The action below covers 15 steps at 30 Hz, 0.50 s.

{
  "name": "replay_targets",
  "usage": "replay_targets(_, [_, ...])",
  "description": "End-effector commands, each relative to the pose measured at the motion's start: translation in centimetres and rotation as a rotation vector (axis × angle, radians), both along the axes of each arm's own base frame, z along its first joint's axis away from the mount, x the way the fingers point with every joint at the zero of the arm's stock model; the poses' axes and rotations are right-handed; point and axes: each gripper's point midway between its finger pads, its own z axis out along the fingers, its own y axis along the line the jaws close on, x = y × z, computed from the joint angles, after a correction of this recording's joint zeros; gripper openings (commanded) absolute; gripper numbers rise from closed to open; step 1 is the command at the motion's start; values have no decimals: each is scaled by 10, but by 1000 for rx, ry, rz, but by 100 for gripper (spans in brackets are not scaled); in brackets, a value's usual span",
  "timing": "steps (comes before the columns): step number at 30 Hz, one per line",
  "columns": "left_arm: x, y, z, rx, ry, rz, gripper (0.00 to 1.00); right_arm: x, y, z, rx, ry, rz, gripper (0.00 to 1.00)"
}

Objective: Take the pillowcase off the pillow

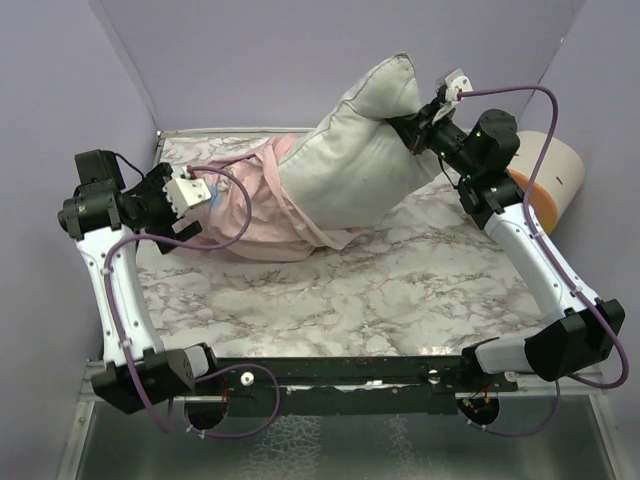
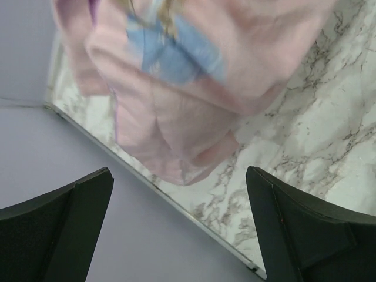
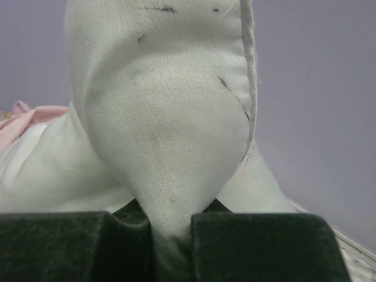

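While the right gripper (image 1: pixel 420 128) pinches the upper corner of the pillow (image 1: pixel 350 165) in the top view, holding that end above the marble worktop (image 1: pixel 400 290), the pillowcase (image 1: pixel 250 215) sits bunched around its lower end, beside the left gripper (image 1: pixel 207 194). From the left wrist, the jaws gape wide, empty, near crumpled pink fabric. From the right wrist, both fingers (image 3: pixel 258 247) clench white pillow cloth.

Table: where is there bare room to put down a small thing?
The wide front strip of the table is bare, between the pillowcase, the pillow and the arms' base bar. The back is crowded; the right arm crosses the right side.
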Motion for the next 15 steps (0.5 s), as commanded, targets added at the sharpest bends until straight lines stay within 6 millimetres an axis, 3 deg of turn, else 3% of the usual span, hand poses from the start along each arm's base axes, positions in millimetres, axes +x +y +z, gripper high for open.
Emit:
replay_targets(1, [43,41,-59,-98,88,133,99,-20,-9,50,48,-133,35,1])
replay_targets(6, [58,44,-66,-245,124,124,99,-29,-6,52,41,-136,70,1])
replay_targets(15, [61,22,-118,-347,97,57,99,-38,0,60,71,-138,123,1])
